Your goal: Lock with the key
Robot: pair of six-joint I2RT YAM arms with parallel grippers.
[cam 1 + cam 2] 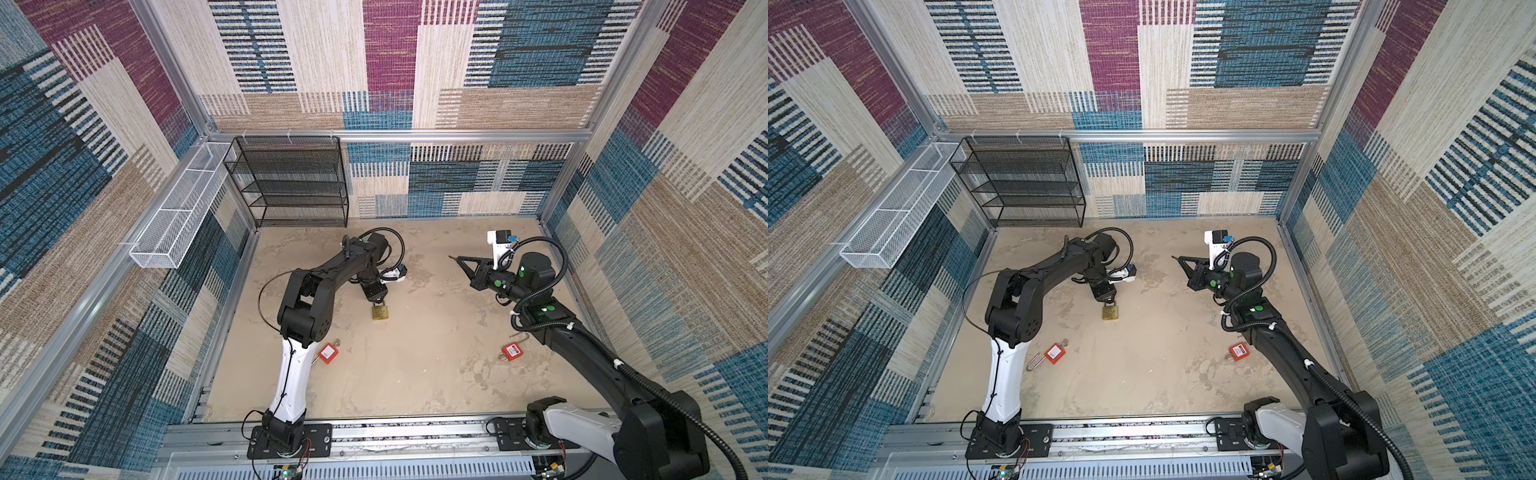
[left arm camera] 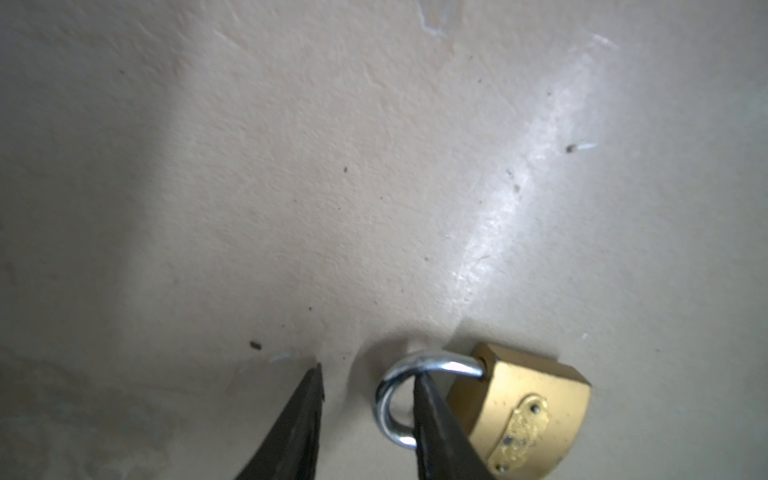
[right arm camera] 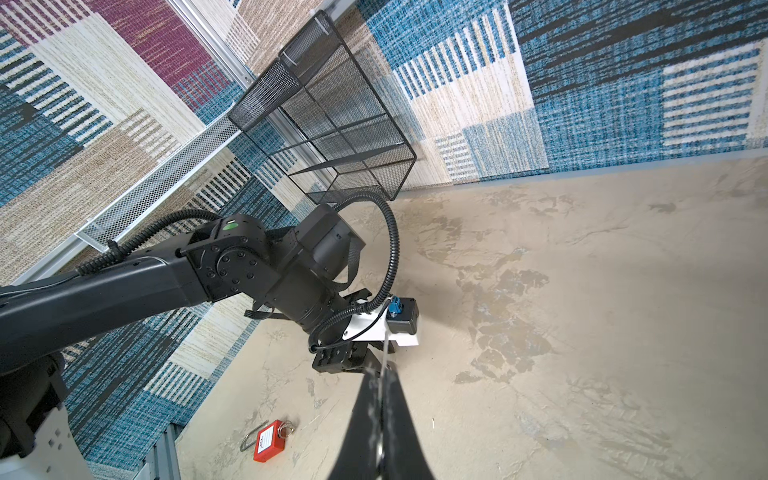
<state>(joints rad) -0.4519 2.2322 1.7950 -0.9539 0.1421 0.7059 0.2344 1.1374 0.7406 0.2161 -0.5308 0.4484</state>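
Left to right: the left red padlock (image 1: 328, 353) lies beside our left arm near the front, and we judge it's not involved. Left end effector (image 2: 367, 372) is down at the brass padlock (image 1: 380, 312) on the table (image 1: 415, 374), jaws at a moderate gap, gripping nothing. In the left wrist view one finger (image 2: 436, 419) pokes through the shackle (image 2: 384, 395) loop and the other is outside it. The shackle bend therefore lies between them, with clear space on the outer side. The padlock lies flat, long axis running from the fingertips toward the front rail (image 1: 415, 432): shackle end at the end effector, body pointing away from it. We can't tell if the second shackle leg is seated, because the finger hides it. No view shows the keyway; we judge it's on the body end facing the rail. Right end effector (image 1: 453, 258) is well apart to the right and further back, off the table, pinched fully closed on a thin metal blade we read as the key (image 3: 387, 349), tip aimed left. So the left arm is nearer the lock and the right carries the key. Our judgement is that the left needs to close on the shackle and present the body end rightward. The right red padlock (image 1: 512, 352) lies by the right arm, also idle.
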